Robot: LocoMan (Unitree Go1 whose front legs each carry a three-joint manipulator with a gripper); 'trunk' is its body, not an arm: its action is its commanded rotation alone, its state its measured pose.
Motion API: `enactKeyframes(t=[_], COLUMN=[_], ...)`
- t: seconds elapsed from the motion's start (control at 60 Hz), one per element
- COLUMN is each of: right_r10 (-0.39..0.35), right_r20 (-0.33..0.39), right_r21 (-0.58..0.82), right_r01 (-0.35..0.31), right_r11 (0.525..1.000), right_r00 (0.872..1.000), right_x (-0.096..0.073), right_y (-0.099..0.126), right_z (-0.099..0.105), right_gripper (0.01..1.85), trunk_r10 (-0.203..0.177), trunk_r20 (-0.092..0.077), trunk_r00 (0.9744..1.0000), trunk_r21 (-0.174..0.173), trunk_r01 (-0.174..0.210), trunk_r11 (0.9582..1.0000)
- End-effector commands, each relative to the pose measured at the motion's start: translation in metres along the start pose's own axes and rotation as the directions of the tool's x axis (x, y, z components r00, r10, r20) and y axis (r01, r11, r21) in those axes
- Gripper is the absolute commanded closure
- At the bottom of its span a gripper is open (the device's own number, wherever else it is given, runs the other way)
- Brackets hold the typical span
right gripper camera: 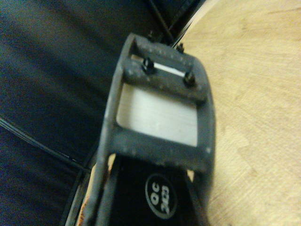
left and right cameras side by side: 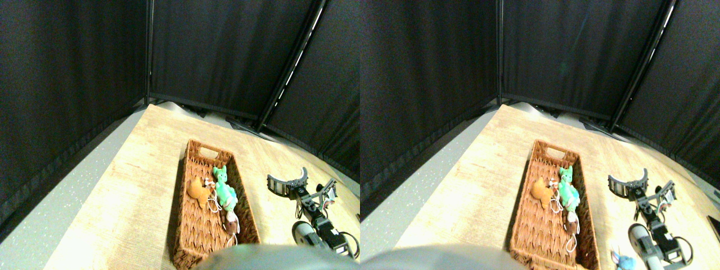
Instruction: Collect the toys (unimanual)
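Note:
Inside the wicker basket, an orange toy, a green toy and a small brown toy lie with white string loops; a bit of red shows between the orange and the green. My right gripper hovers over the bare tabletop to the right of the basket, open, with nothing between its jaws. A blue toy peeks in at the bottom edge beside my arm, in the right eye's picture only. The wrist view shows just the dark jaw frame over wood and curtain.
The light wooden tabletop runs back to black curtains on all far sides. A grey speckled floor strip lies along the table's left edge. My arm stands at the lower right.

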Motion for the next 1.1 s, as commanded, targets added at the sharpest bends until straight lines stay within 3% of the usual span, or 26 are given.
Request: enactKeyframes(t=[0.017, 0.133, 0.533, 0.967, 1.1], right_r10=[0.027, 0.02, -0.039, -0.114, -0.135], right_r20=[0.048, 0.047, 0.06, 0.095, 0.059], right_r21=[-0.004, -0.009, 0.131, 0.26, 0.27], right_r01=[-0.027, -0.02, 0.031, 0.086, 0.115], right_r11=[1.0, 1.0, 0.991, 0.962, 0.956], right_r00=[0.999, 0.999, 0.997, 0.989, 0.989], right_x=[-0.001, -0.008, -0.049, -0.092, -0.1], right_y=[0.002, -0.007, -0.046, -0.061, -0.063], right_z=[0.007, 0.012, 0.02, 0.019, 0.016], right_gripper=[0.92, 0.97, 0.94, 0.94, 0.95], trunk_r10=[-0.022, -0.038, -0.081, -0.127, -0.126], trunk_r20=[-0.01, -0.029, -0.065, -0.074, -0.072], trunk_r00=[0.9997, 0.9989, 0.9947, 0.9891, 0.9894], trunk_r21=[-0.001, 0.014, 0.044, 0.056, 0.049], trunk_r01=[0.022, 0.039, 0.084, 0.131, 0.13], trunk_r11=[0.9998, 0.9992, 0.9955, 0.9898, 0.9903])
